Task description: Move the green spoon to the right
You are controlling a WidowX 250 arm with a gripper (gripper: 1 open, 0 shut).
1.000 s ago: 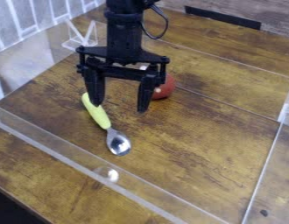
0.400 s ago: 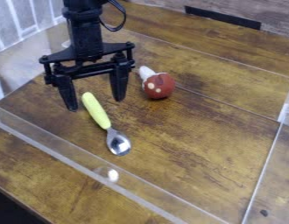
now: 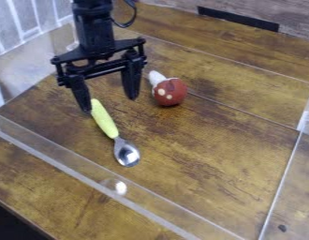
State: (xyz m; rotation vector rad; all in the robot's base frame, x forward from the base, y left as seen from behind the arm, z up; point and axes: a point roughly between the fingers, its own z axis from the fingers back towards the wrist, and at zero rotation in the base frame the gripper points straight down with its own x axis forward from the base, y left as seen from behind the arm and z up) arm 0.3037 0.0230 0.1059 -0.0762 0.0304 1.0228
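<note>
No writing can be read. A dark wooden table (image 3: 232, 84) carries clear plastic walls. The gripper (image 3: 105, 92) hangs with fingers spread wide, holding nothing, above the green spoon's (image 3: 110, 128) handle. A red mushroom toy (image 3: 169, 92) lies to the right of the gripper.

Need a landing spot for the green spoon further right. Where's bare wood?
Bare wood lies right of the green spoon and below the red mushroom toy, out to the clear wall. It is crowded at upper left, where the open gripper hangs over the spoon's handle.
</note>
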